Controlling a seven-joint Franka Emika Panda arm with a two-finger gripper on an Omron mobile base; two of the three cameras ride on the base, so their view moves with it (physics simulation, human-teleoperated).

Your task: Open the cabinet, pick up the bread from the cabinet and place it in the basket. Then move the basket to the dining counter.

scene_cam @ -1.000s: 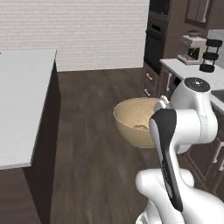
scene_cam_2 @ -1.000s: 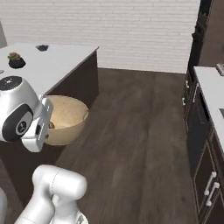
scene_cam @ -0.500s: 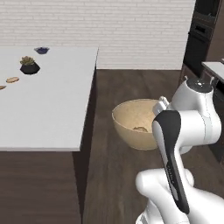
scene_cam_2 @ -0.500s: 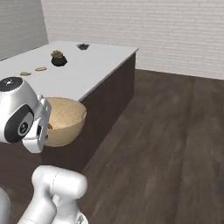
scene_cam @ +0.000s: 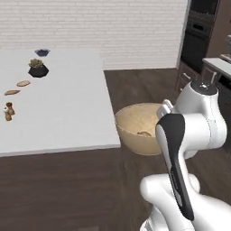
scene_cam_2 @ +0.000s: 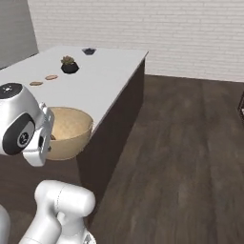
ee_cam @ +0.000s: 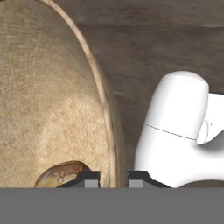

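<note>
The round tan basket point(scene_cam: 135, 125) hangs in the air just off the near corner of the dining counter point(scene_cam: 58, 115), a white island top on a dark base. In the hand view my gripper point(ee_cam: 114, 178) is shut on the basket point(ee_cam: 43, 87) rim, one fingertip inside and one outside. The golden-brown bread point(ee_cam: 61, 173) lies on the basket floor. From the right base view the basket point(scene_cam_2: 71, 128) is level with the dining counter point(scene_cam_2: 105, 78) edge, partly behind my hand. The cabinet is out of view.
On the island stand a potted plant point(scene_cam: 38, 68), a small dark bowl point(scene_cam: 42, 52), two flat tan discs point(scene_cam: 22, 83) and a small brown shaker point(scene_cam: 8, 111). Dark wall ovens point(scene_cam: 198, 36) rise at the right. Wood floor point(scene_cam_2: 190, 143) stretches to the brick wall.
The whole picture has shifted: the base has driven and turned, bringing the island closer and more central. The basket stays in the shut gripper, in the same place relative to the arm.
</note>
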